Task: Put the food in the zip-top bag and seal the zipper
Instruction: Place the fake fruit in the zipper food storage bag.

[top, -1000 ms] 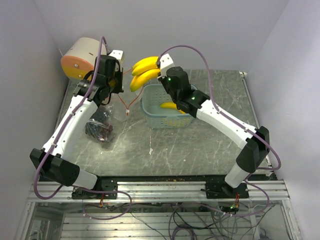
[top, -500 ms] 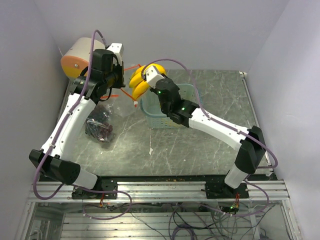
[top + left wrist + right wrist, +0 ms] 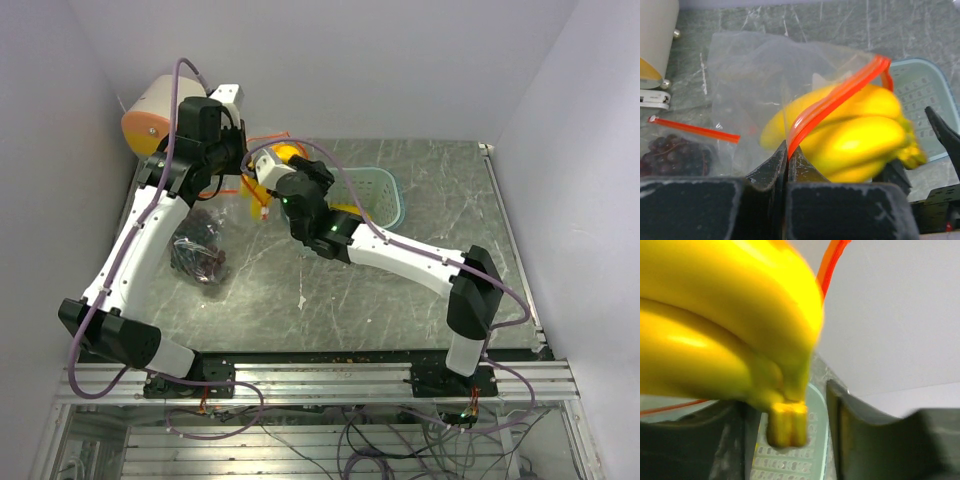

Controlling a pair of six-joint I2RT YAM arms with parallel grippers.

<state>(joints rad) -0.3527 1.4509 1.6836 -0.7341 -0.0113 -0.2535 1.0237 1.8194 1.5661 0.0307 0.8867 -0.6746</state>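
Swinging over from above the basket (image 3: 920,85), the right arm has now let go of the bananas (image 3: 860,137) close in front of the left pincer (image 3: 788,155). The basket is lying where it was a second ago. The right pincer (image 3: 787,405) is standing wider than before.

The left pincer is clamping narrow on the red zipper (image 3: 835,100) of the clear bag (image 3: 750,70), its fingers pressing together with the strip rising from between them. The strip is running up and away from that pincer, crossing over the bananas. Part of the bunch is showing through the film, so it is sitting at the bag's mouth. How far in it is reaching I cannot tell.

The right pincer is standing fairly wide, with the banana stem hanging between its fingers and a gap on each side of it. The bunch is bulging above and to the left of that pincer, and the basket is showing below and beyond it.

The grapes (image 3: 670,150) are lying under clear film below and to the left of the left pincer, beneath a second stretch of red zipper. Whether that film is the same bag I cannot tell.
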